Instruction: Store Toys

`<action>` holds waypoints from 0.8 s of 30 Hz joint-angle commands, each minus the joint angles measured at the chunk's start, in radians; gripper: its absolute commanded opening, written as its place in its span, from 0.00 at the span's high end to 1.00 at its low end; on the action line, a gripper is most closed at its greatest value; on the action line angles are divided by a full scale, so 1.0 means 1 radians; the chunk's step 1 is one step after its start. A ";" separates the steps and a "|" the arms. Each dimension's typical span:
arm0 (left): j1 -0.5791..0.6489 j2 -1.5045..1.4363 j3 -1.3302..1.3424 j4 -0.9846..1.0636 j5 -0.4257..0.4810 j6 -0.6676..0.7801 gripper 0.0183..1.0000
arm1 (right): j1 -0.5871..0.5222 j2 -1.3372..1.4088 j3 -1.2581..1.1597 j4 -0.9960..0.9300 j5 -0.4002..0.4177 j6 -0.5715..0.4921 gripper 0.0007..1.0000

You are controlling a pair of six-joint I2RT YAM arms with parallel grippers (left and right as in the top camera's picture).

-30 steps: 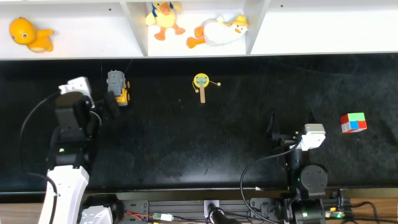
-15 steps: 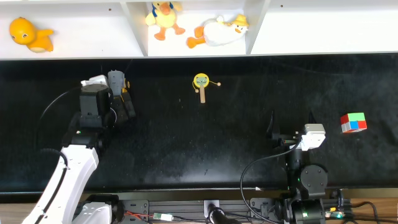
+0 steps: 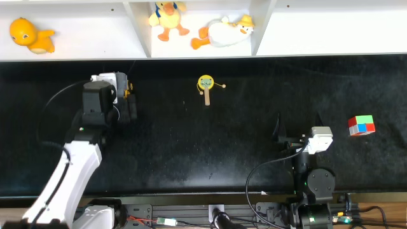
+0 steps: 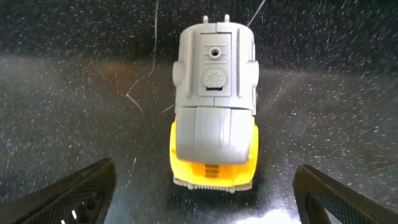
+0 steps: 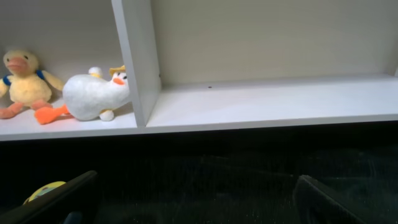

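A grey and yellow toy truck [image 4: 214,106] stands on the black table, seen from straight above in the left wrist view. My left gripper [image 4: 205,180] is open, its two fingers spread wide on either side of the truck's yellow end without touching it. From the top view the truck [image 3: 121,83] lies at the back left, partly covered by the left gripper [image 3: 128,105]. My right gripper [image 5: 196,199] is open and holds nothing, high over the table at the front right [image 3: 278,130].
A yellow rattle [image 3: 206,84] lies at the back centre and a coloured cube [image 3: 361,125] at the right. The white shelf [image 3: 267,48] behind holds an orange duck [image 3: 30,35], a yellow duck plush [image 3: 168,16] and a white goose plush [image 3: 222,32]; its right bay [image 5: 273,99] is bare.
My left arm has swung right and toward the shelf, bringing its open gripper from beside the truck to over it. The right arm has kept still.
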 commanded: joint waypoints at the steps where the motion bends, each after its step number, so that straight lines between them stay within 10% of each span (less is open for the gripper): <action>1: 0.013 0.060 0.062 0.008 -0.015 0.047 0.07 | -0.003 -0.007 -0.014 0.005 0.010 0.004 0.00; 11: 0.033 0.140 0.072 0.070 0.025 0.039 0.08 | -0.003 -0.007 -0.014 0.005 0.010 0.004 0.00; 24: 0.033 0.176 0.072 0.125 0.065 0.008 0.36 | -0.003 -0.007 -0.014 0.005 0.010 0.004 0.00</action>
